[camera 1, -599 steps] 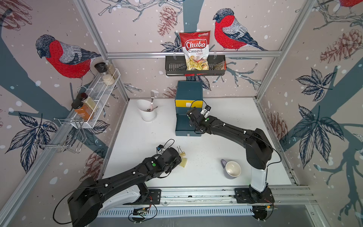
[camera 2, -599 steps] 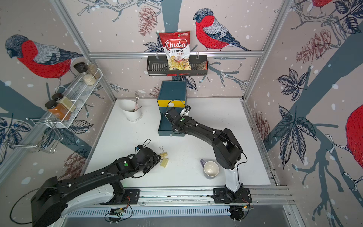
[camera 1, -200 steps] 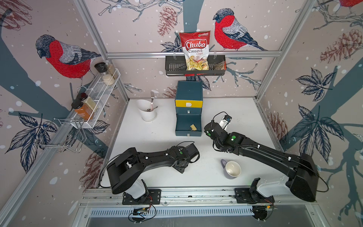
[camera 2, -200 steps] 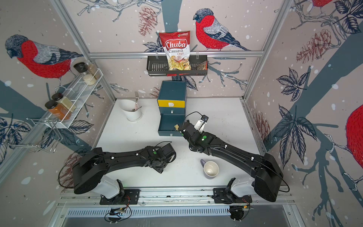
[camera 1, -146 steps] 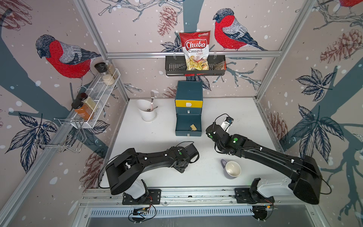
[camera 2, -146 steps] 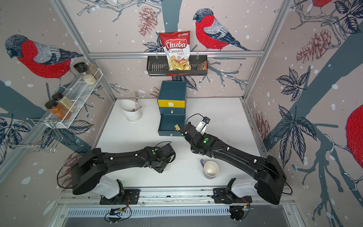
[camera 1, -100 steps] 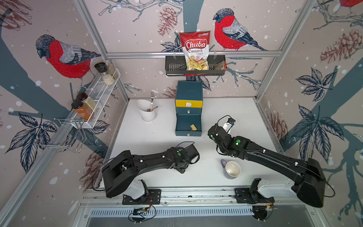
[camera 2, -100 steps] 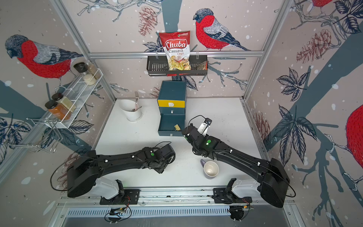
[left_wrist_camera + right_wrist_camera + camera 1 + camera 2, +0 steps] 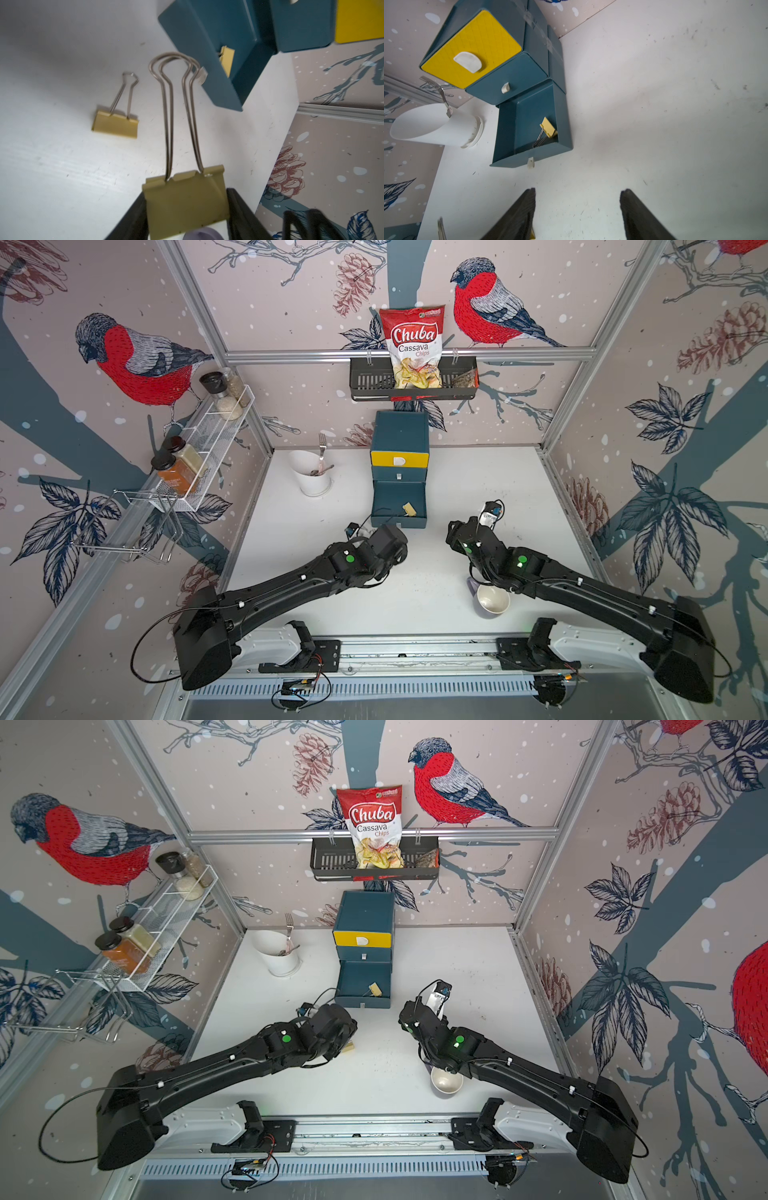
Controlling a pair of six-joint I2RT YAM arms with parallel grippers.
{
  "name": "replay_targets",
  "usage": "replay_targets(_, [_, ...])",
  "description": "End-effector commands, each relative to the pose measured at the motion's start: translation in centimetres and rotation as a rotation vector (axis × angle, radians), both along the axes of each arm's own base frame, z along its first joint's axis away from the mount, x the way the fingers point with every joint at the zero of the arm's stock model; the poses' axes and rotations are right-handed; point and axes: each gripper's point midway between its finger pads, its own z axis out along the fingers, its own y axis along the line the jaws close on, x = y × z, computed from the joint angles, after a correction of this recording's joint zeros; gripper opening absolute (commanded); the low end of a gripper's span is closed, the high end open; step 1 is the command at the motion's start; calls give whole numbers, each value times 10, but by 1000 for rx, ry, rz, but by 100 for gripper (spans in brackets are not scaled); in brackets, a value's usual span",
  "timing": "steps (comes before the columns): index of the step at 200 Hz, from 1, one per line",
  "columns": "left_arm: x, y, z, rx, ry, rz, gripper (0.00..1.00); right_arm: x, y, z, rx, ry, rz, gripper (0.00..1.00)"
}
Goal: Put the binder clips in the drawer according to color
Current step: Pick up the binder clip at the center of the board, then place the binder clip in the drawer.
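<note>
So the left gripper [image 9: 186, 196] was clamped on the body of a big pastel yellow binder clip [image 9: 187, 209], silver wire handles poking forward toward the small dark teal chest of three stacked drawers [image 9: 400, 434]. Its bottom drawer [image 9: 510, 128] was pulled out, with another yellow clip [image 9: 548, 127] lying in the corner. A smaller yellow clip [image 9: 115, 123] sat on the white tabletop [image 9: 654, 104], just beside the held one. The right gripper [image 9: 578, 207] hung over bare table with its jaws apart and nothing in them.

What worried me: those long handles led the way and were close to the open drawer's front wall and its little white pull tab [image 9: 201, 75]. Go in too low and I'd guess they'd catch the wall and twist the clip out of the grip, or shove the light chest backward. The painted body looked slick too, so it might pivot. Let go too early and it'd land on the table.
</note>
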Motion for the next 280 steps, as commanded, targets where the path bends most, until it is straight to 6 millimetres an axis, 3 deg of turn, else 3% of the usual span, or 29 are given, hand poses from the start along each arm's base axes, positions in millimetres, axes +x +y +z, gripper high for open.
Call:
replay_targets(1, [35,-14,39,-12,-229,-175,41,-7,27,-2,21,-10,117,69])
replay_targets(24, [72,-10,54,-42,-338,-209,42,-18,47,-11,-5,2,191,68])
replay_targets(47, [104,-8,51,19,-327,-235,41,-27,62,-14,-39,-1,231,68])
replay_targets(56, [112,-6,36,48,-301,-242,41,-28,65,-15,-44,2,239,68])
replay_targets(60, [119,-9,44,40,-314,-240,41,-29,66,-16,-47,3,242,68])
replay_targets(93, [145,-20,8,53,-244,-262,40,-31,69,-17,-45,5,247,68])
replay_targets(174, [168,-23,-42,135,-144,-245,40,-35,72,-26,-61,24,269,68])
replay_targets(210, [168,-24,-60,140,-82,-236,47,-34,73,-25,-56,22,272,68])
replay_targets(216, [168,-23,-64,146,-67,-235,49,-34,74,-34,-78,36,275,68])
replay_targets(243, [167,-27,-61,126,-53,-240,64,-35,79,-39,-89,51,294,70])
replay_targets(280, [170,-27,-31,114,-108,-231,79,-33,87,-45,-105,66,342,72])
